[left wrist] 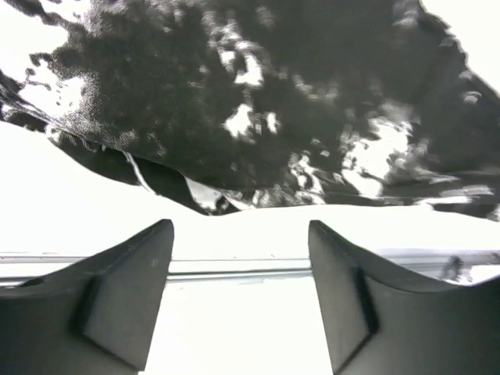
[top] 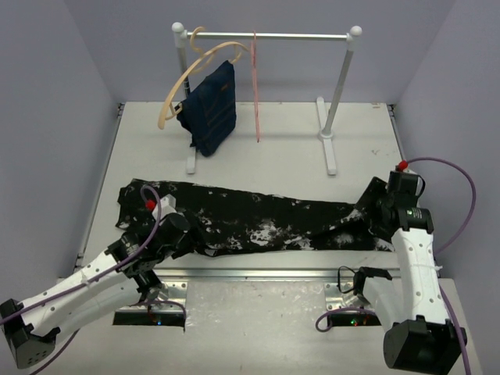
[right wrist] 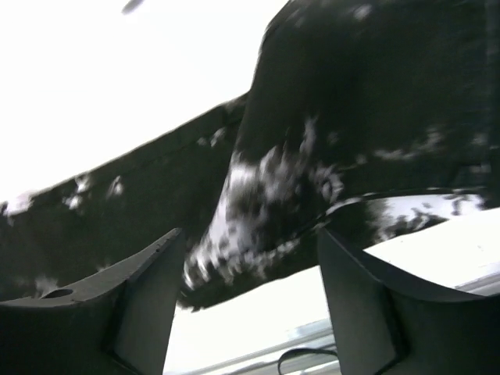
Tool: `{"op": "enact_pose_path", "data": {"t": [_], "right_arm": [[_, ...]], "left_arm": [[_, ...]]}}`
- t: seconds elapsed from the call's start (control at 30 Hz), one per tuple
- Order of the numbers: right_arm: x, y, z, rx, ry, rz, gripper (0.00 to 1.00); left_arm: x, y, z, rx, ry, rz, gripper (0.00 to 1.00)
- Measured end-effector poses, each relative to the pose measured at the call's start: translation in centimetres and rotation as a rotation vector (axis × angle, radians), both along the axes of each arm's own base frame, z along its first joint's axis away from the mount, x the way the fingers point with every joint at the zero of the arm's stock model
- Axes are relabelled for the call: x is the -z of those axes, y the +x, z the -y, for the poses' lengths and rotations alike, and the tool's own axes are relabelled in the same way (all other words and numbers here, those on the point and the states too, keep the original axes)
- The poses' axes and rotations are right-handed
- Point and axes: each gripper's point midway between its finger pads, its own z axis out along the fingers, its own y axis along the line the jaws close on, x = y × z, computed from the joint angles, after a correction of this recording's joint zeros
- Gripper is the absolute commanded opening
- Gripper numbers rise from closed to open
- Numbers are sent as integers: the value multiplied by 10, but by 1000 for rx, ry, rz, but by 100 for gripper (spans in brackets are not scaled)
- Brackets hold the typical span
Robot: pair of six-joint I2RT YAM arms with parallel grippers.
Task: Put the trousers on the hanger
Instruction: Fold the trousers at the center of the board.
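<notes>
Trousers (top: 258, 223) lie flat across the counter (top: 281, 160); left claw (left wrist: 241, 232) and right claw (right wrist: 250, 234) both gape empty at their near edge.

Trousers (top: 258, 223) lie across table (top: 367, 148) nr front; hanger (top: 255, 86) on rack (top: 301, 36) behind, rt of garment (top: 212, 109).

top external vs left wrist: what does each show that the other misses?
Only top external: the rack with the pink hanger, the wooden hanger carrying the navy garment, and the trousers laid out full length. Only left wrist: the left fingers open, nothing between them, just short of the fabric's near edge. Both: the trousers, the table, and the metal rail along its near edge.
</notes>
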Motion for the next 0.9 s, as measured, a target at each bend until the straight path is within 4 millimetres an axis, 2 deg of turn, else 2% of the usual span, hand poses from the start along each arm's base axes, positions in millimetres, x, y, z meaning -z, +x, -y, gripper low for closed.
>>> {"op": "enact_pose_path", "data": {"t": [0.03, 0.13, 0.23, 0.33, 0.43, 0.5, 0.6, 0.67, 0.7, 0.8, 0.9], "right_arm": [[-3, -1, 5, 22, -20, 10, 90], [-9, -4, 19, 104, -71, 27, 96], [-15, -6, 28, 163, -97, 35, 99], [-16, 3, 23, 144, -64, 38, 99], [-3, 19, 14, 84, -13, -38, 99], [19, 27, 14, 69, -2, -137, 99], [52, 22, 11, 50, 19, -259, 99], [64, 14, 5, 35, 41, -285, 99], [68, 12, 2, 26, 56, -292, 99], [82, 7, -5, 9, 94, -334, 99], [107, -1, -11, 0, 124, -406, 99]], "left_arm": [[-5, -2, -1, 5, -13, 11, 84], [-28, -3, -5, -1, -45, 56, 99], [-59, 7, -7, -36, -77, 133, 100], [-66, 27, -7, -102, -30, 157, 100], [-40, 56, 3, -160, 108, 86, 100], [-6, 74, 6, -189, 201, -18, 100], [50, 100, -11, -279, 286, -189, 100], [78, 103, -27, -327, 314, -283, 100], [85, 104, -33, -350, 314, -313, 100], [84, 108, -37, -378, 257, -336, 100], [83, 111, -45, -427, 190, -355, 100]]}}
